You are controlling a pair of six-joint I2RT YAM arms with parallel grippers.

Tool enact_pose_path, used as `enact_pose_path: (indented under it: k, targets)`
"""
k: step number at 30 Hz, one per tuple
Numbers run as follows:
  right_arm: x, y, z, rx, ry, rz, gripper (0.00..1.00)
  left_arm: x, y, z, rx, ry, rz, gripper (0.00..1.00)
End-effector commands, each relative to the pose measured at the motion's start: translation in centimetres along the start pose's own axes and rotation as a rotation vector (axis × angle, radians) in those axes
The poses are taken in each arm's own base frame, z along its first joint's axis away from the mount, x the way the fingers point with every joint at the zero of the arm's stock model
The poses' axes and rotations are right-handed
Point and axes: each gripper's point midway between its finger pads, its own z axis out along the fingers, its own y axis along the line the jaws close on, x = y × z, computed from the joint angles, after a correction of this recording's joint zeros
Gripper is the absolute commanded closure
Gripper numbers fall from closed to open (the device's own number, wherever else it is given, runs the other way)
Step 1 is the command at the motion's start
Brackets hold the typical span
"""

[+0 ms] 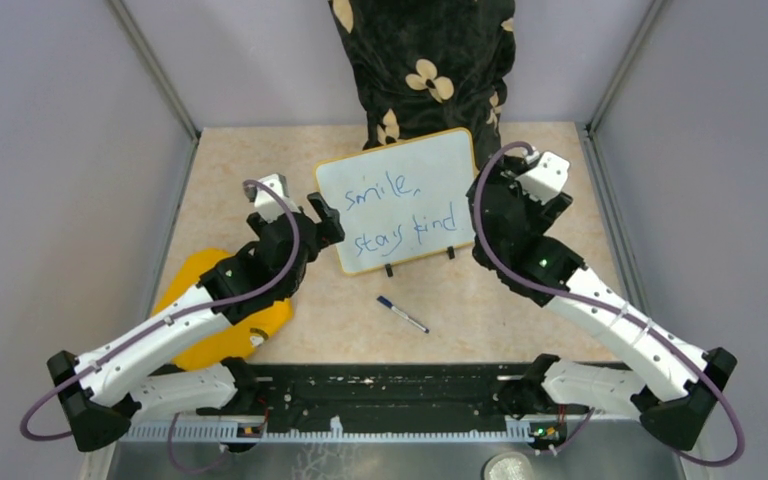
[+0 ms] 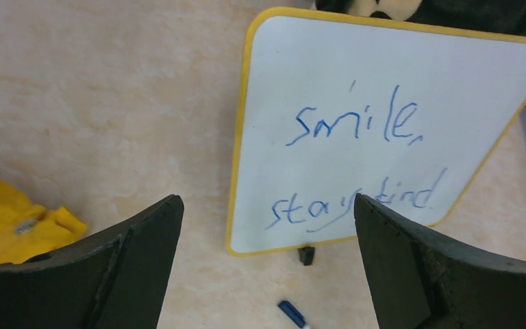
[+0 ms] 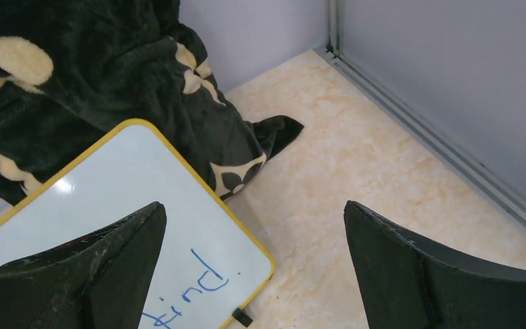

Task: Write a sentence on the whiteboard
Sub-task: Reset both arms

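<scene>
The whiteboard stands tilted on two small black feet at the back middle of the table, leaning against a dark cloth. The sentence is written on it in blue, "smile," above "stay kind"; it also reads clearly in the left wrist view. A blue-capped marker lies loose on the table in front of the board. My left gripper hovers open at the board's left edge, holding nothing. My right gripper hangs open and holding nothing at the board's right edge, above its corner.
A yellow cloth lies crumpled at the near left under the left arm. Dark fabric with cream flowers is piled behind the board. Grey walls enclose the table on three sides. A round lid sits below the arm bases.
</scene>
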Motion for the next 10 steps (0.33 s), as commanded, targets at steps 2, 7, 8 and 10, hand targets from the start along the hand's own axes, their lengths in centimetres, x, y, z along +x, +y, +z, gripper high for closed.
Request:
enact_pose_path:
  k: [2, 7, 8, 10]
  targets:
    - [0.0, 0.6, -0.8, -0.155, -0.022, -0.013, 0.01, -1.3, 2.5, 0.8, -0.079, -0.108, 0.313, 0.01]
    - [0.3, 0.6, -1.9, -0.33, -0.075, 0.003, 0.01, -0.7, 2.5, 0.5, 0.036, -0.159, 0.372, 0.01]
    - [0.3, 0.6, -2.1, -0.352, -0.083, 0.007, 0.01, -0.8, 2.4, 0.4, 0.041, -0.163, 0.358, 0.01]
    - [0.4, 0.5, -2.4, -0.386, -0.094, 0.006, 0.01, -1.0, 2.3, 0.4, 0.041, -0.162, 0.358, 0.01]
